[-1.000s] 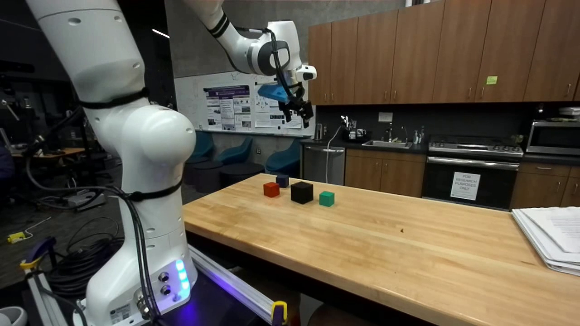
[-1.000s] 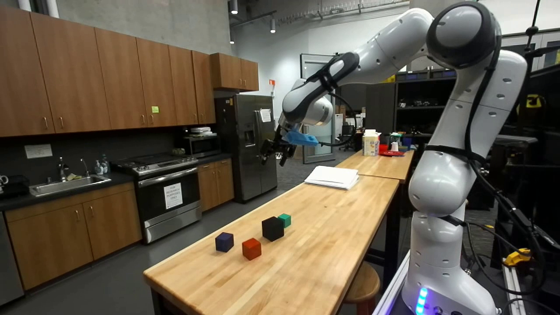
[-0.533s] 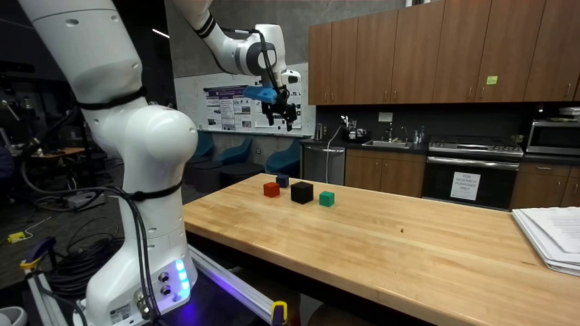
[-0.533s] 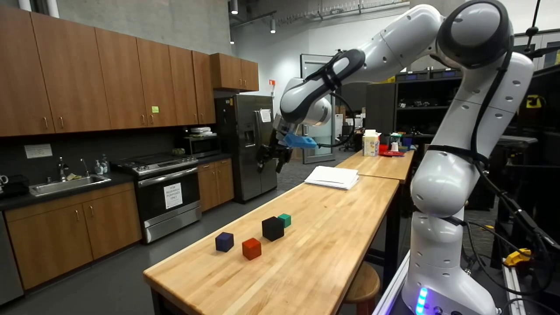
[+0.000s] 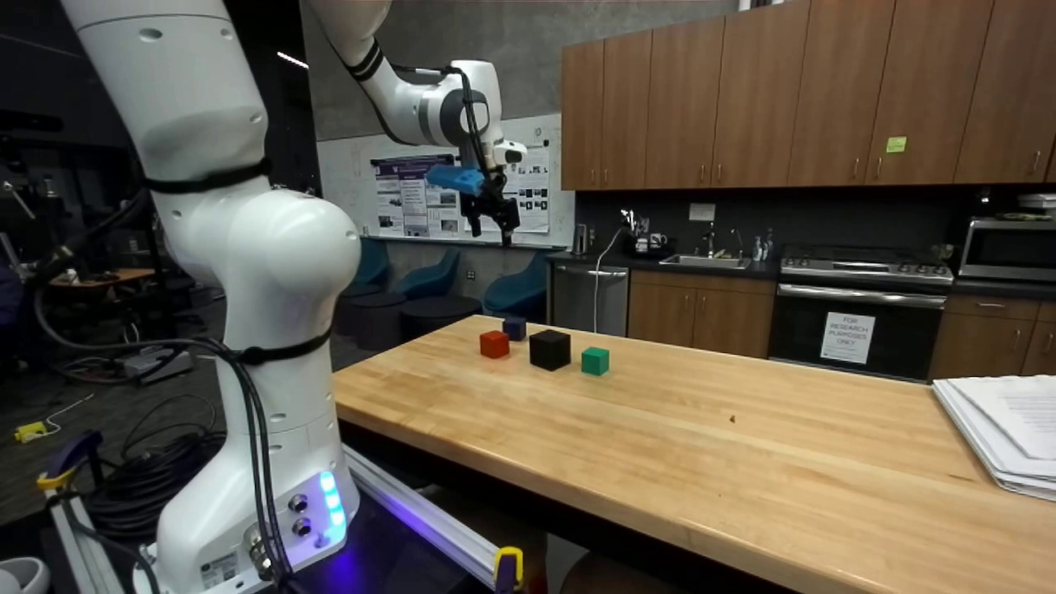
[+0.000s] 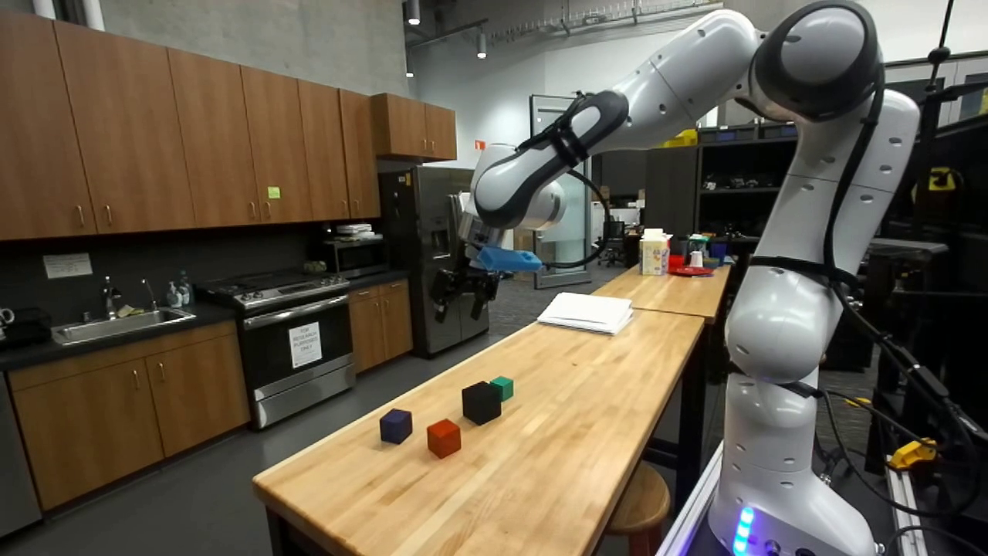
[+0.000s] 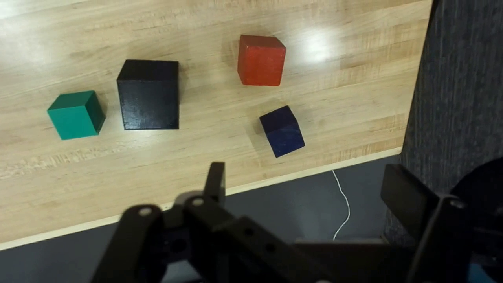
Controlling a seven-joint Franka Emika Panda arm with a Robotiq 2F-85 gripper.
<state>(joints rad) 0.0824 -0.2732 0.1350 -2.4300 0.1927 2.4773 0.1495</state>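
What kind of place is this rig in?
Looks like a research lab with a kitchen area, though that's a judgement. An exterior view shows a sink and a stove bearing a sign that reads "FOR RESEARCH PURPOSES ONLY".

Your white arm is sporting black straps and cables, blue lights are glowing on its base, a blue piece is jutting out, and pale screws are dotting your black gripper.

The wooden table carries four cubes and stacked white papers.
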